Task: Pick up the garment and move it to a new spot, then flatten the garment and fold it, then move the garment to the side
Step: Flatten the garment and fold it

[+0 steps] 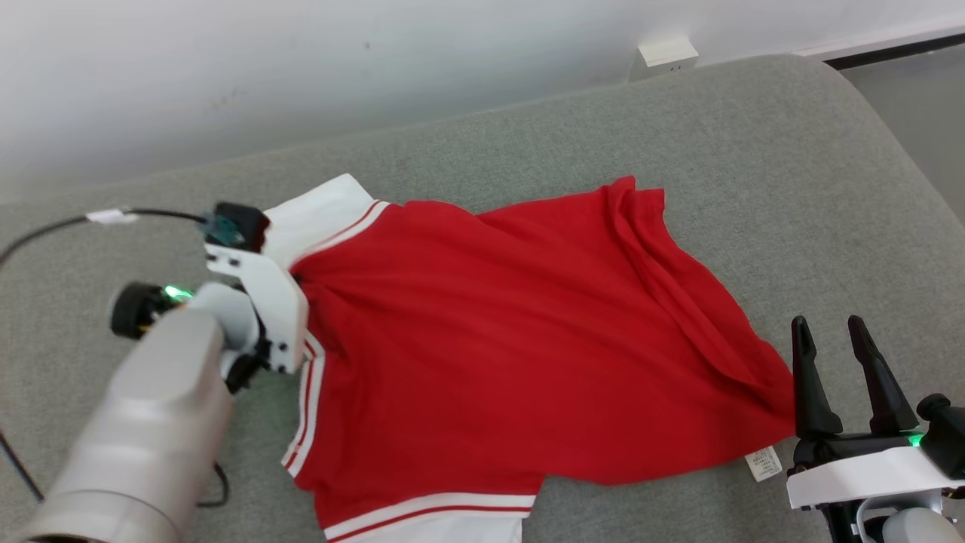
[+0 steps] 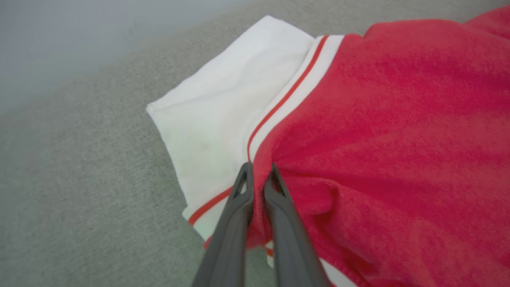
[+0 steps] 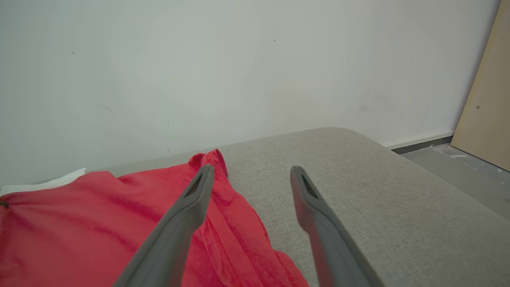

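Observation:
The garment [image 1: 497,332] is a red shirt with white, red-striped sleeves, spread with wrinkles across a grey cushion [image 1: 678,128]. My left gripper [image 2: 259,172] is shut on a pinch of red cloth at the seam beside the white sleeve [image 2: 223,103]; in the head view its white wrist [image 1: 264,302] covers the fingers at the shirt's left side. My right gripper [image 1: 835,335] stands open just past the shirt's right hem, fingers up, holding nothing. In the right wrist view the red cloth [image 3: 79,223] lies left of and under the left finger [image 3: 191,207].
A white wall [image 1: 301,68] runs behind the cushion, with a wall socket [image 1: 665,56] at the back. A black cable [image 1: 53,226] trails over the cushion's left part. A white label [image 1: 763,461] sticks out at the hem. Grey floor [image 3: 458,167] and a wooden panel [image 3: 486,95] lie to the right.

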Motion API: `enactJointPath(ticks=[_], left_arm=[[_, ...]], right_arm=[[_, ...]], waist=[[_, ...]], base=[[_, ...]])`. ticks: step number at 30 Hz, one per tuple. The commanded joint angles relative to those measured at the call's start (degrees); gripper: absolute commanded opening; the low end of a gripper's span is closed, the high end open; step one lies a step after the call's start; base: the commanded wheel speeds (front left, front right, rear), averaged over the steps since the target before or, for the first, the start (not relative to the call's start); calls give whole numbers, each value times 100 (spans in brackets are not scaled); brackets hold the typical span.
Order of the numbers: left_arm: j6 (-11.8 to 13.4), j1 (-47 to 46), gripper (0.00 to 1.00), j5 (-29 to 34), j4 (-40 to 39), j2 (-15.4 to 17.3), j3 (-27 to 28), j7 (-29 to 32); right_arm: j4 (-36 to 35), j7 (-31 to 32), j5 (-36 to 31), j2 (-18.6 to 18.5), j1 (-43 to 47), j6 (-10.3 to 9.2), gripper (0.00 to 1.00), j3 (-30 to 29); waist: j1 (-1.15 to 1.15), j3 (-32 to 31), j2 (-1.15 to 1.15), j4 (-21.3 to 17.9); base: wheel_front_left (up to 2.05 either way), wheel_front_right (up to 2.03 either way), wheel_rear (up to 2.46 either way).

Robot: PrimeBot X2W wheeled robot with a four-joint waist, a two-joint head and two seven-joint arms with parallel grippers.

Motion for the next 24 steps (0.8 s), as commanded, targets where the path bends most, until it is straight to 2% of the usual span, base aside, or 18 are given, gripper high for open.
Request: enactJointPath(ticks=[1, 3, 4, 10, 17, 18, 19, 20, 21, 24], left_arm=[[15, -164, 0, -92, -115, 199, -51, -53], [14, -300, 0, -161, -287, 444, -177, -97], [14, -300, 0, -161, -287, 444, -177, -97], [12, -675, 0, -366, -554, 1204, -488, -112], [11, -952, 0, -454, -322, 1683, -514, -195], [11, -950, 4, -475, -274, 1683, -530, -179], [11, -951, 38, -522, -248, 1669, -531, -169], [11, -928, 89, -560, -225, 1655, -530, -196], [11, -883, 100, -629, -209, 1623, -527, -231], [11, -769, 100, -742, -221, 1505, -581, -339]], right_arm=[[-45, -16, -34, 9, -31, -1, 100, -13], [-106, -16, -23, 23, -32, -1, 100, -37], [-106, -16, -23, 23, -32, -1, 100, -37], [-246, -16, 42, 141, -106, -1, 100, -16], [-262, -16, 53, 220, -139, -1, 100, 12], [-250, -16, 56, 230, -146, -1, 100, 14], [-238, -16, 59, 236, -148, -1, 100, 9], [-225, -16, 62, 243, -143, -1, 100, 4], [-207, -16, 70, 251, -137, -1, 100, 6], [-186, -16, 79, 261, -146, -1, 100, 89]], waist=[[0, 45, 0, -27], [0, 113, 0, -62], [0, 113, 0, -62], [0, 415, 0, -261], [0, 582, 0, -522], [0, 578, 0, -541], [0, 572, 0, -550], [0, 562, 0, -550], [0, 544, 0, -533], [0, 448, 0, -425]], base=[[0, 0, 0], [0, 0, 0], [0, 0, 0], [0, 0, 0], [0, 0, 0], [0, 0, 0], [0, 0, 0], [0, 0, 0], [0, 0, 0], [0, 0, 0]])
